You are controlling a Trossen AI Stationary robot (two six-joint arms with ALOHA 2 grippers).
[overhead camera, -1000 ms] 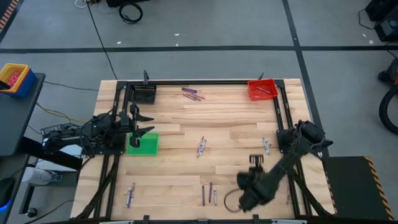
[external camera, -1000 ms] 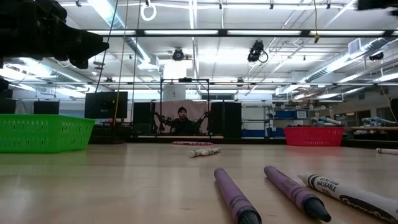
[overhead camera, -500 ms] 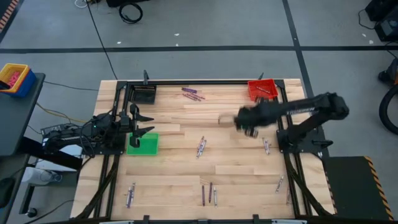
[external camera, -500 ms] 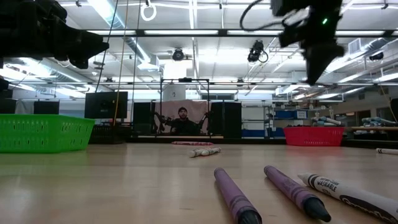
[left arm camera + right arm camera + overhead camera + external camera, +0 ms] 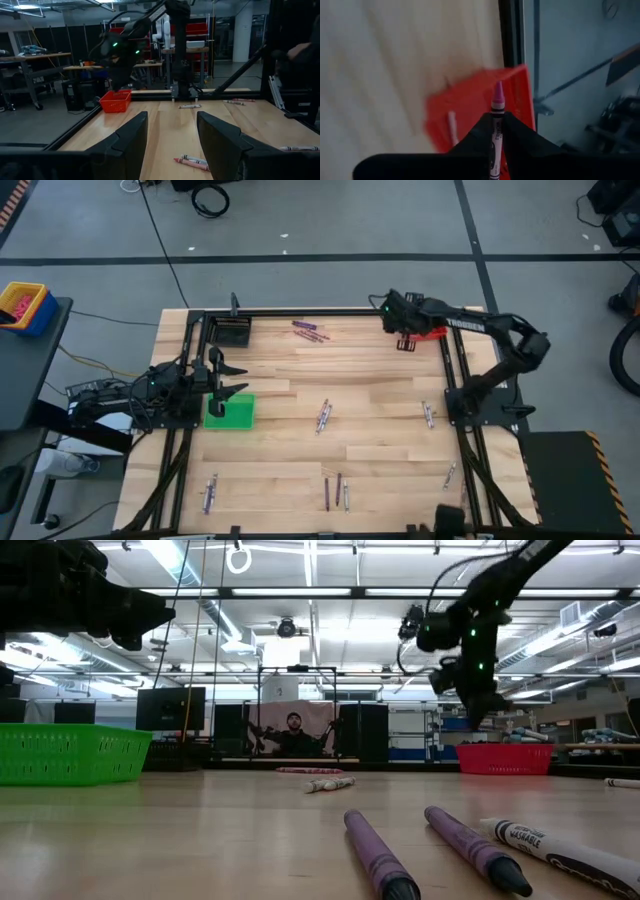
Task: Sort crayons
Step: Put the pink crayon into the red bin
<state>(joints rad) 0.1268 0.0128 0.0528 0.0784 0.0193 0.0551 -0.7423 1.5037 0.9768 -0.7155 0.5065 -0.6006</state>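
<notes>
Since half a second ago we have swung our right gripper [image 5: 404, 327] from mid-table to above the red bin [image 5: 428, 329] at the far right corner. Its fingers [image 5: 520, 137] are clamped on one purple crayon [image 5: 495, 131], tip pointing toward the bin. Several other crayons [image 5: 310, 331] lie near the far edge by the black bin [image 5: 230, 331]. Our left gripper [image 5: 228, 378] waits, fingers spread, beside the green bin [image 5: 230, 412].
</notes>
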